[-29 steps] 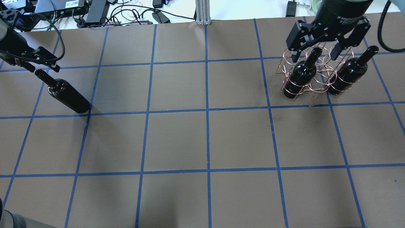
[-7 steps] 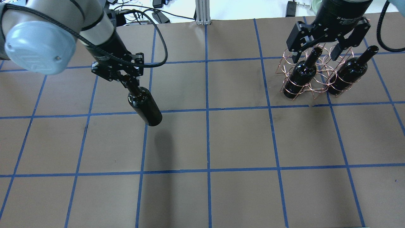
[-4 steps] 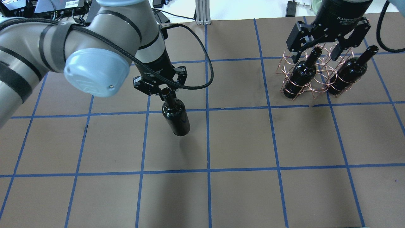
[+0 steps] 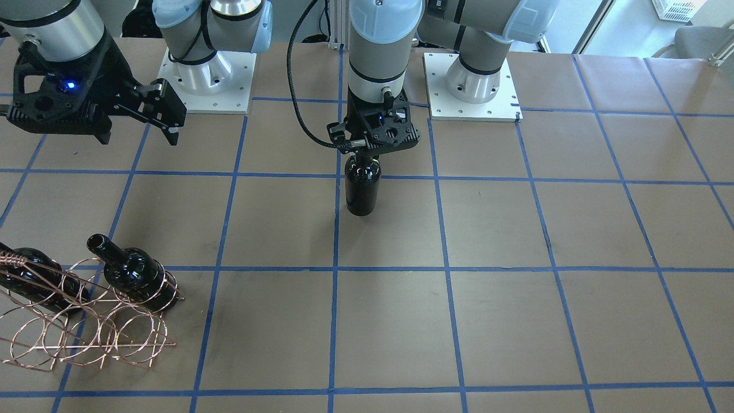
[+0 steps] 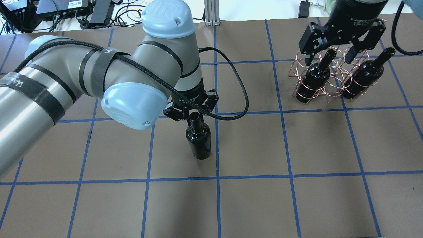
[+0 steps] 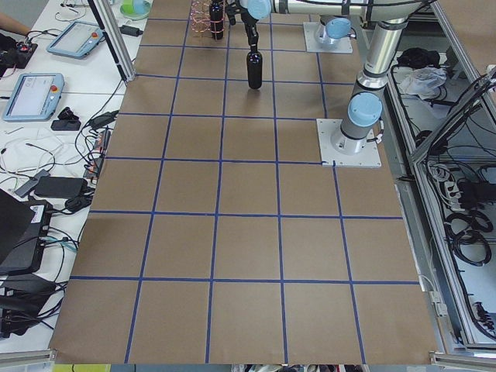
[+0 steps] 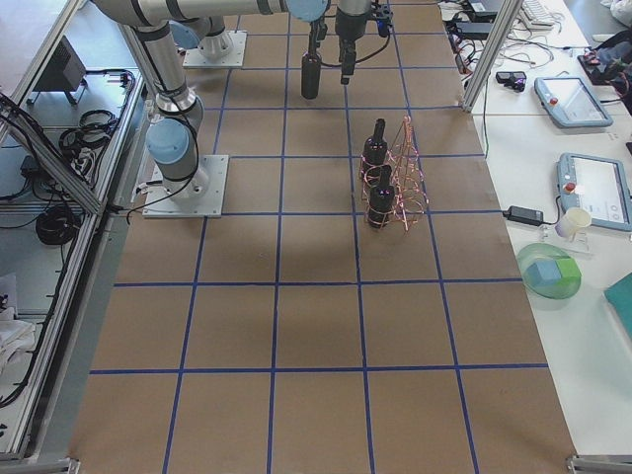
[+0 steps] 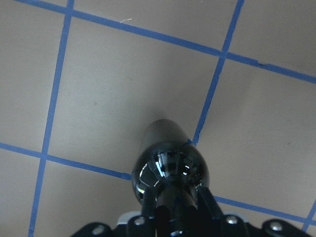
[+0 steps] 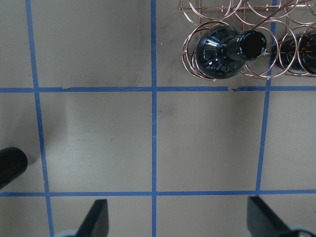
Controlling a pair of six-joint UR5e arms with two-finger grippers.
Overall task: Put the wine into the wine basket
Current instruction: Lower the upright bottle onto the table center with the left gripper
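My left gripper (image 5: 193,114) is shut on the neck of a glossy black wine bottle (image 5: 199,142) and holds it upright near the table's middle. The bottle also shows in the front view (image 4: 361,192) and the left wrist view (image 8: 170,163). I cannot tell whether its base touches the paper. The copper wire wine basket (image 5: 333,69) stands at the far right and holds two look-alike bottles (image 5: 314,77) (image 5: 363,76). My right gripper (image 5: 330,57) is open and empty, hovering on the near side of the basket (image 9: 256,15).
Brown paper with a blue tape grid (image 5: 218,145) covers the table. Cables and power bricks (image 5: 99,13) lie beyond the far edge. The arm bases (image 4: 206,80) stand on white plates on the robot's side.
My left arm took the bottle from the far left and carried it rightward and nearer, to the table's middle. The right gripper and the basket have not moved.
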